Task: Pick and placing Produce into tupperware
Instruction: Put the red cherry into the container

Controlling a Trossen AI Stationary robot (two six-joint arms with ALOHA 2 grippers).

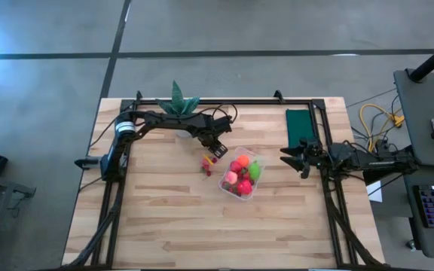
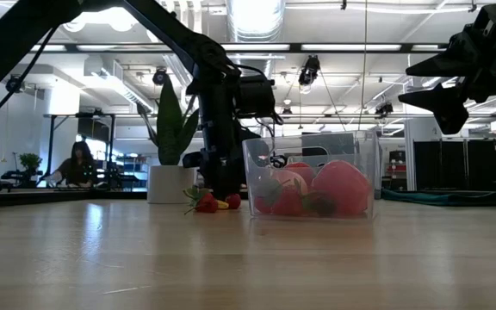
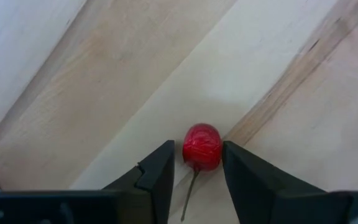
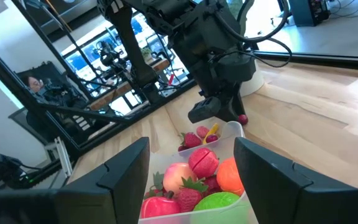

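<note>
My left gripper (image 1: 218,150) is open and points down at the table just left of the tupperware (image 1: 239,177). In the left wrist view its fingers (image 3: 197,144) stand on either side of a small red cherry (image 3: 202,146), which lies on the wood with its stem toward the camera. The clear tub holds red, pink, orange and green produce (image 4: 194,177). A strawberry and a yellow piece (image 1: 208,162) lie on the table beside the tub. My right gripper (image 1: 291,156) hovers open above the table, to the right of the tub.
A spiky green plant in a white pot (image 1: 178,107) stands at the far edge behind the left arm. A dark green cloth (image 1: 300,125) lies at the far right. The near half of the table (image 1: 202,226) is bare wood. A person sits in the room beyond (image 2: 80,164).
</note>
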